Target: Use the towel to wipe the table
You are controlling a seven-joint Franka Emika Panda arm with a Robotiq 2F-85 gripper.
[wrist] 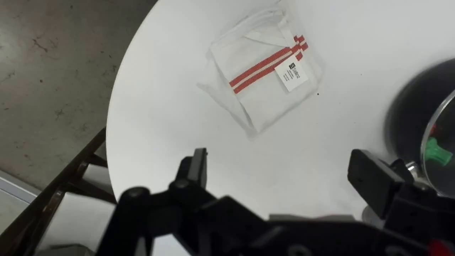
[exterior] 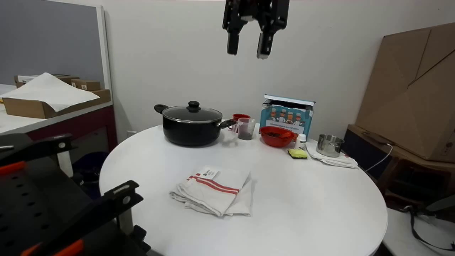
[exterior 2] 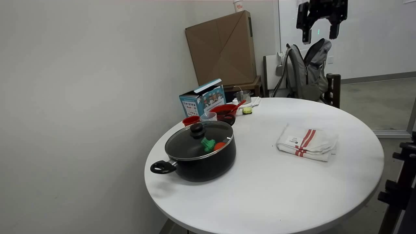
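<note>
Fingers (exterior: 233, 43) spread wide with nothing between them, our gripper (exterior: 247, 55) hangs well higher than the glass lid (exterior: 193, 116) of the black two-handled pot (exterior: 192, 133). In an exterior view the white dish towel (exterior: 217, 199) lies loosely folded on the round table (exterior: 305, 209), in front of the pot and well apart from it. The grasp, as we judge it, is the step to make.

We expect the towel to be light, soft and limp: nothing to break, but nothing to push back either, and on so smooth a top it will likely skid if a fingertip nudges it. Its paper tag (wrist: 291, 73), on the side toward the pot, looks slicker than the weave, so we would keep off it. On the side away from the pot an under-layer pokes out past the fold; pinching that alone would probably drag the cloth open.

We would rather take hold near the middle, one finger to each side of the red stripes (wrist: 260, 67), closing almost at tabletop level to gather several layers. A shallow pinch might lift just the top one. Bunched so, it should make a pad for the dark specks (wrist: 318, 94) between towel and pot.
</note>
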